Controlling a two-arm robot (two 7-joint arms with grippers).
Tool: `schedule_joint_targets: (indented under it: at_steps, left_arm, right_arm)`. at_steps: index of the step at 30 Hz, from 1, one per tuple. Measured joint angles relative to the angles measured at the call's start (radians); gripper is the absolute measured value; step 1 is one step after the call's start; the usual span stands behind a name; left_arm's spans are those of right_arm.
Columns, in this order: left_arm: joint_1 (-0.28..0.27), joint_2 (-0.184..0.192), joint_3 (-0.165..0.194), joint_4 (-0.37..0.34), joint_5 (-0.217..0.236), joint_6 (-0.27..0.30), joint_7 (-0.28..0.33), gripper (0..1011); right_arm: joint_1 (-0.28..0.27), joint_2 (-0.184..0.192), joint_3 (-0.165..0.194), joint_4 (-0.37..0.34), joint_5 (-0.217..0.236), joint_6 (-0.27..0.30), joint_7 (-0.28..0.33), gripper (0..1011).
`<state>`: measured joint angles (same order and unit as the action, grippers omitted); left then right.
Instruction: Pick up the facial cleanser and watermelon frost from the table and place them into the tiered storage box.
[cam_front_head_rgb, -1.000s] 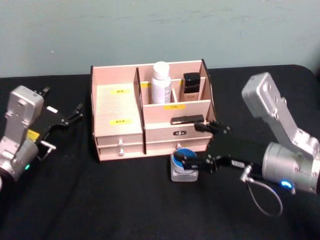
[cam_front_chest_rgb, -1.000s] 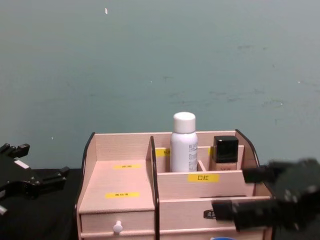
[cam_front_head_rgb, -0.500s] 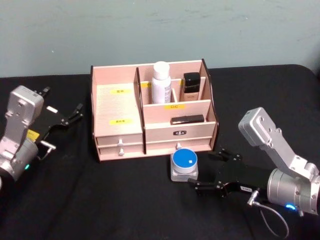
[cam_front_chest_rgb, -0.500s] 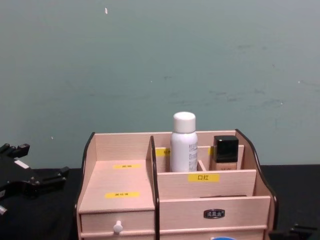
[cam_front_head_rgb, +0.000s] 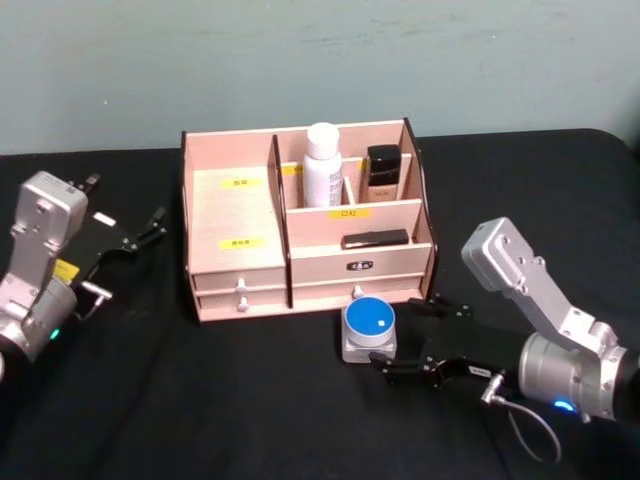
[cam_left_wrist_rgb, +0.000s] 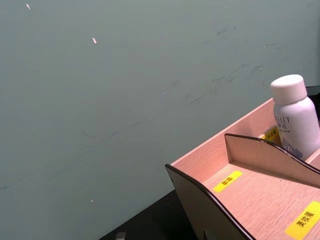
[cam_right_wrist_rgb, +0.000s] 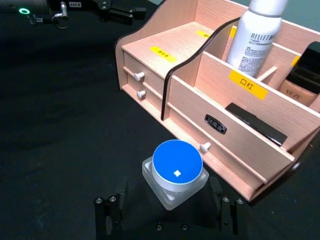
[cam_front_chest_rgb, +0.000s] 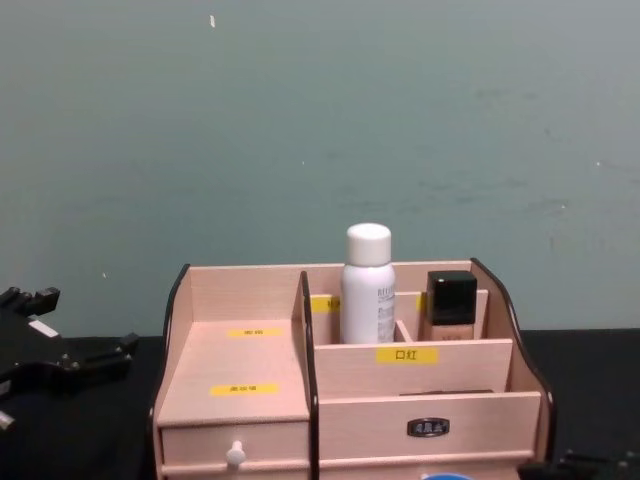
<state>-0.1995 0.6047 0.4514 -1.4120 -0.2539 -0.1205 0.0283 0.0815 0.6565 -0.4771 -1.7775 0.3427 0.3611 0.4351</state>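
In the right wrist view we see the right gripper (cam_right_wrist_rgb: 167, 220) spread wide, with the blue-lidded jar (cam_right_wrist_rgb: 175, 170) just ahead of its fingertips, in front of the tiered storage box (cam_right_wrist_rgb: 220, 107). Our head view adds the left gripper (cam_front_head_rgb: 125, 258), fingers apart, near the table's (cam_front_head_rgb: 250, 400) left edge.

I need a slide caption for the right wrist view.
Open right gripper faces blue-lidded jar before tiered storage box.

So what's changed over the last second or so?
The right gripper has pulled back from the front of the tiered storage box, dropped to the table and now sits open beside the blue-lidded jar, not gripping it. The jar, the box's contents and the left gripper, open at the far left, stayed put.
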Motion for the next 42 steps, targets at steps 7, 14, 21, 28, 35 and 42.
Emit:
schedule_joint_targets:
  at_steps: [7, 14, 21, 28, 35, 42]
  left_arm:
    - [0.000, 0.000, 0.000, 0.000, 0.000, 0.000, 0.000, 1010]
    - [0.000, 0.000, 0.000, 0.000, 0.000, 0.000, 0.000, 1010]
    - [0.000, 0.000, 0.000, 0.000, 0.000, 0.000, 0.000, 1010]
    - [0.000, 0.000, 0.000, 0.000, 0.000, 0.000, 0.000, 1010]
    - [0.000, 0.000, 0.000, 0.000, 0.000, 0.000, 0.000, 1010]
    - [0.000, 0.000, 0.000, 0.000, 0.000, 0.000, 0.000, 1010]
  right_arm:
    - [0.031, -0.034, -0.013, 0.044, -0.021, -0.008, 0.017, 1000]
    - [0.054, -0.058, -0.021, 0.077, -0.038, -0.017, 0.028, 1000]
    - [0.068, -0.077, -0.024, 0.101, -0.049, -0.025, 0.037, 1000]
    - [0.078, -0.091, -0.027, 0.120, -0.054, -0.032, 0.043, 1000]
    - [0.085, -0.104, -0.030, 0.137, -0.059, -0.035, 0.045, 1000]
    - [0.094, -0.115, -0.033, 0.156, -0.062, -0.038, 0.048, 1000]
